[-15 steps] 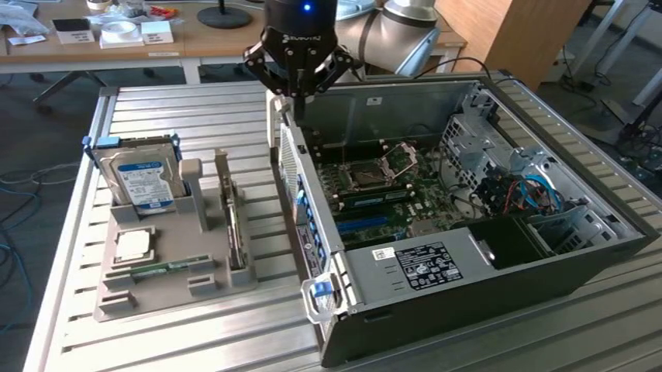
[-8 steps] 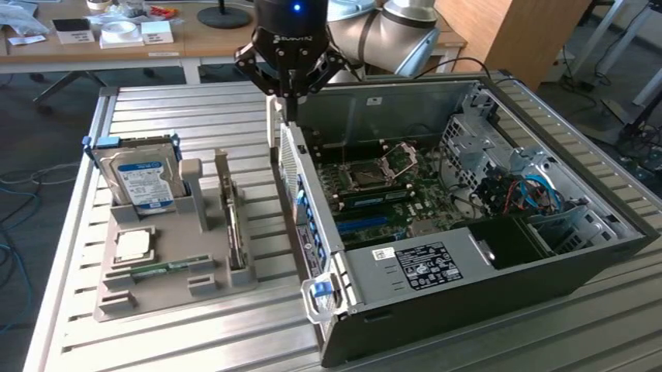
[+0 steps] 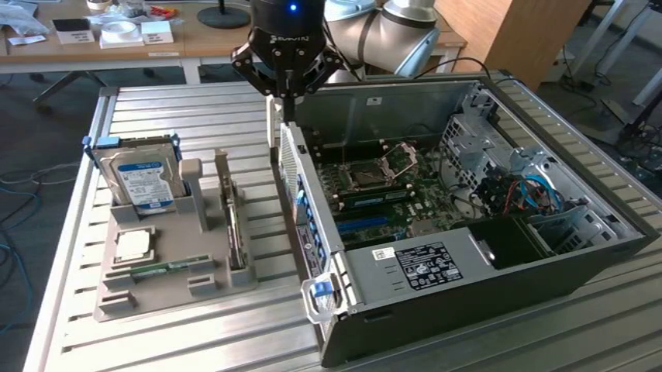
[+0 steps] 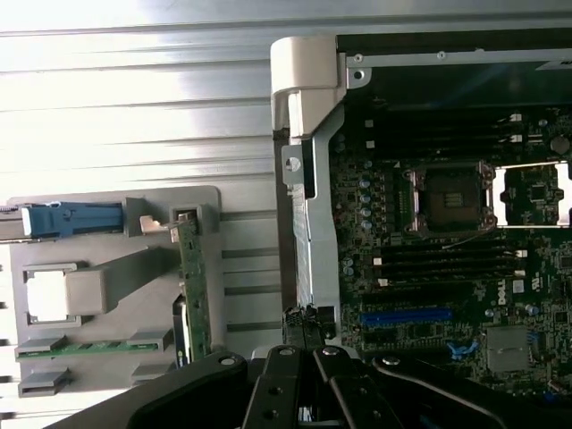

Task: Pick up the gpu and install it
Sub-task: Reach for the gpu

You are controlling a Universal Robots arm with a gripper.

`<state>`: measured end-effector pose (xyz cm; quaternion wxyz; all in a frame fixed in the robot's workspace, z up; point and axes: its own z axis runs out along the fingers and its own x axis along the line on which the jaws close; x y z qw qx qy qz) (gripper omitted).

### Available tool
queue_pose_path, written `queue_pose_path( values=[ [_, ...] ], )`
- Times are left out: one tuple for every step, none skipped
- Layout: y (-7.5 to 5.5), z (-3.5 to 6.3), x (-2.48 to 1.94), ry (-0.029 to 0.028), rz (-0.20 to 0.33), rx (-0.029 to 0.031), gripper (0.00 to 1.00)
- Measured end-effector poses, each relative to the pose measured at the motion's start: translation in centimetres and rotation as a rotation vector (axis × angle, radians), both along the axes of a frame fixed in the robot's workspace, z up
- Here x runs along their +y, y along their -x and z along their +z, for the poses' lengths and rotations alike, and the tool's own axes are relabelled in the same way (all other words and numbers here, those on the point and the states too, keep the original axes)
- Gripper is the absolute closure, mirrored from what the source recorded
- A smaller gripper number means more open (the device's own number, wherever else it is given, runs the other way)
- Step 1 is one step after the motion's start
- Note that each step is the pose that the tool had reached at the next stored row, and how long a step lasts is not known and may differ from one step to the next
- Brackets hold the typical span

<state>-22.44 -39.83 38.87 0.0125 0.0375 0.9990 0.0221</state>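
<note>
— Computer case [image 3: 435, 333] sits nearest; left of it, the gpu [image 3: 235, 231] stands on edge in the grey holder [image 3: 135, 298].
— And the gripper [image 3: 281, 108]?
— Further back, clenched on nothing, right above the case's rim. Dropping there, I'd expect a knock on the metal.

Exterior camera: high, set back, tilted down over the table [image 3: 186, 116]. My wrist camera faces straight down, close in; both share the motherboard [image 3: 377, 194] and grey tray [image 3: 166, 298].
</note>
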Motion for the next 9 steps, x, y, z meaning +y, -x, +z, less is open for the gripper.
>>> queue_pose_path(
  values=[
    [0.1,0.0,0.0,0.0,0.0,0.0,0.89],
    [0.2,0.0,0.0,0.0001,0.0,0.0,0.89],
    [0.3,0.0,0.0,0.0,0.0,0.0001,0.89],
    [0.5,-0.01,0.0,0.0,0.0,0.0,0.89],
    [0.8,-0.01,0.0,0.0,0.0,0.0,0.89],
    [1.1,-0.02,0.0,0.0,0.0,-0.0001,0.89],
    [1.3,-0.02,0.01,0.0,0.0,-0.0001,0.89],
    [1.6,-0.03,0.01,-0.0001,0.0,-0.0001,0.89],
    [1.9,-0.03,0.02,0.0,0.0,0.0,0.89]
  ],
)
